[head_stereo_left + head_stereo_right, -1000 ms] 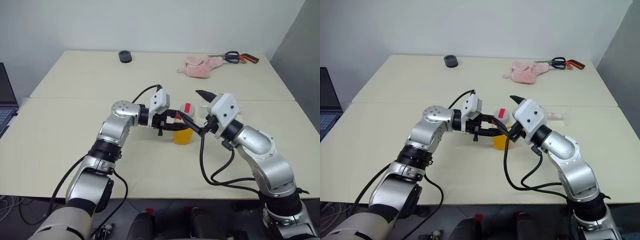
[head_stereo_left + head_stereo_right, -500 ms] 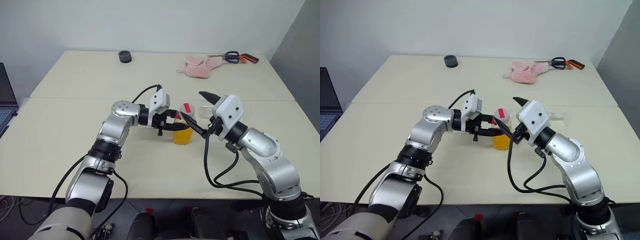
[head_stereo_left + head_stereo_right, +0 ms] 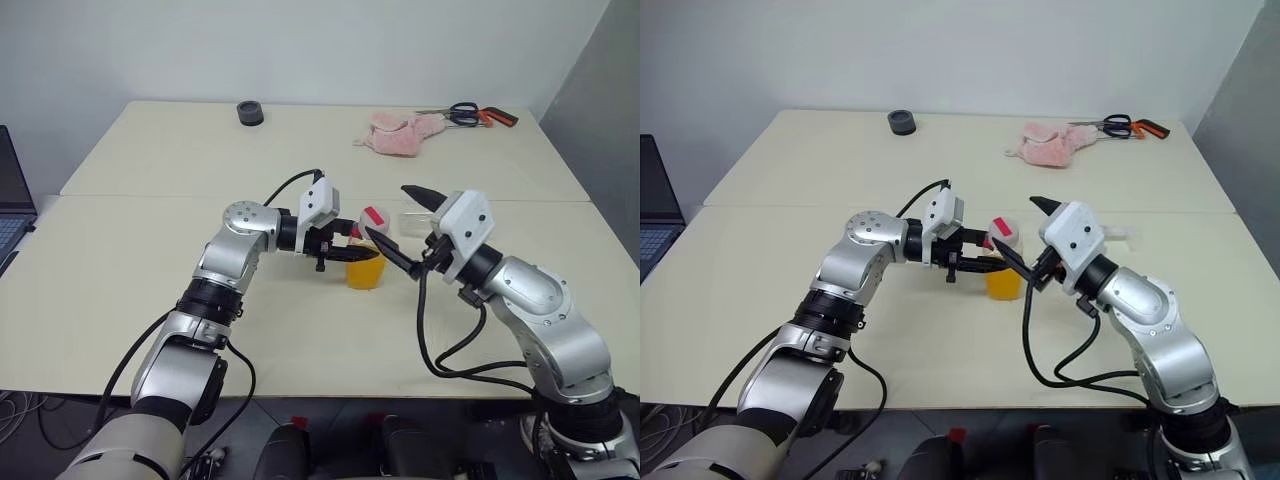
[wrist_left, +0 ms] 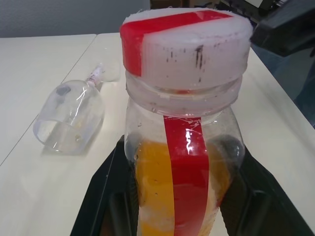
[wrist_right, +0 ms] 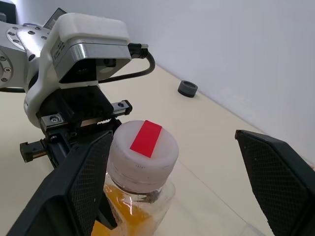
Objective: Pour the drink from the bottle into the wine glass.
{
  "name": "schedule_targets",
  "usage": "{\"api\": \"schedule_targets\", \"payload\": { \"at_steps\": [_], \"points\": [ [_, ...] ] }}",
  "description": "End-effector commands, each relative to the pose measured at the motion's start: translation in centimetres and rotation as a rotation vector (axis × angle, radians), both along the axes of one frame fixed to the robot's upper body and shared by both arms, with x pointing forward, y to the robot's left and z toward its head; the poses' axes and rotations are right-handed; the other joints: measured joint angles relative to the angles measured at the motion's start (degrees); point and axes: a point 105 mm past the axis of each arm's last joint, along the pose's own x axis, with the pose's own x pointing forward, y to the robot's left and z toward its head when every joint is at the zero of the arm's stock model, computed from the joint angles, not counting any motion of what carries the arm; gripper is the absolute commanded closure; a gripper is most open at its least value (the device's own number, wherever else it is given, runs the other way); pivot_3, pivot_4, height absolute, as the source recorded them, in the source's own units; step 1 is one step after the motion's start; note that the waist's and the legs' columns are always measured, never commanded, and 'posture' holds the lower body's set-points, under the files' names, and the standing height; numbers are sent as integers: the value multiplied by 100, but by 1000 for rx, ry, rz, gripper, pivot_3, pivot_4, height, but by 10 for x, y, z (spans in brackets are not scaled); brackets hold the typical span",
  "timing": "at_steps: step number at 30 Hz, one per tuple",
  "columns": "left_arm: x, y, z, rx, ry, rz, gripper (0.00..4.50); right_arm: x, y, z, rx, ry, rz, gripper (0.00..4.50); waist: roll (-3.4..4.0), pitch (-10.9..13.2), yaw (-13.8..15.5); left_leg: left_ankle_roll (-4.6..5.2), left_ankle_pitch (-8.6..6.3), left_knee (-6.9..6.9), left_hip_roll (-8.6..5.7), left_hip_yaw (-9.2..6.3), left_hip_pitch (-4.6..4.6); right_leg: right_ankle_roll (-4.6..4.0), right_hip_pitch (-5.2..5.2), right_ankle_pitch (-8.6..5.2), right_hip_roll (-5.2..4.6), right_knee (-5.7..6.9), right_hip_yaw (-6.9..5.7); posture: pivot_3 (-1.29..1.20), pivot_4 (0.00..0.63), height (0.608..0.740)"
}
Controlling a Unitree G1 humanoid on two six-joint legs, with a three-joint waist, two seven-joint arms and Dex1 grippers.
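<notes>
Hardly anything has changed over the last second: the left gripper (image 3: pixel 340 250) stays clamped on the bottle (image 3: pixel 365 262), its black fingers (image 4: pixel 106 196) pressed to either side of the squarish body, and the bottle is still held upright above the table (image 3: pixel 150 200) near its middle. The right gripper (image 3: pixel 386 209) keeps its jaws spread wide around the cap (image 5: pixel 143 147) without touching it, and it has shifted a little to the right. So I'd say the task is stalled at the opening step. The cap is on, the drink (image 4: pixel 152 187) sits in the lower half of the bottle, and nothing can be poured until those jaws close and twist. The wine glass (image 4: pixel 69 115) is lying on its side on the table just beyond the bottle (awkward, since it will need standing up first). From the head cameras it is mostly tucked behind the right gripper, and I can't make out its foot. Whether the cap is already loosened I can't tell either. Farther back lie a pink cloth (image 3: pixel 400 133), scissors (image 3: pixel 470 113) and a small dark ring (image 3: pixel 250 112).
</notes>
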Motion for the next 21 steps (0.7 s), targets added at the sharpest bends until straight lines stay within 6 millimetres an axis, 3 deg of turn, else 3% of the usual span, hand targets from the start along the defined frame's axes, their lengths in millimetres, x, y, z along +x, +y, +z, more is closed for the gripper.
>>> {"api": "schedule_targets", "payload": {
  "at_steps": [1, 21],
  "points": [
    [0, 0, 19, -22, -71, -19, 2810, -2, -12, 11, 5, -44, -38, 270, 0, 0, 0, 0, 0, 0, 0, 0, 0, 0, 0, 0, 0, 0, 0, 0, 150, 740],
    [1, 1, 20, -19, -74, -15, 2811, -2, -16, 11, -7, -38, -43, 270, 0, 0, 0, 0, 0, 0, 0, 0, 0, 0, 0, 0, 0, 0, 0, 0, 150, 740]
  ]
}}
